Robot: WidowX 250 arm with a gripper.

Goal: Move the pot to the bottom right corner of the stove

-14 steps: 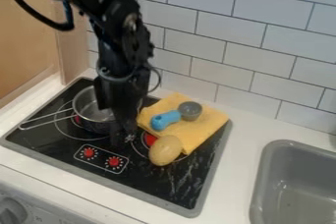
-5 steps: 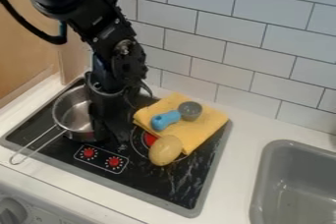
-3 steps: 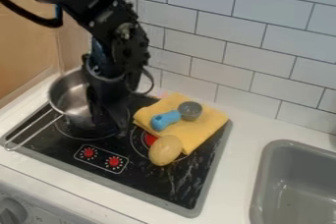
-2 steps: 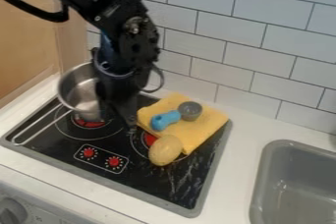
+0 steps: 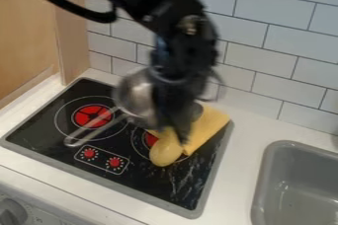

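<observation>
Metal pot [image 5: 135, 94], one: hanging against the view's left side of the gripper [image 5: 174, 131], which is pinching its wall.

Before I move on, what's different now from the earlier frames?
The hand has carried the pot up off the left burner and to the right, toward the yellow cloth; the pot now hangs in the air in its grip, and the burner's red disc is uncovered. The cloth and potato look unmoved.
</observation>
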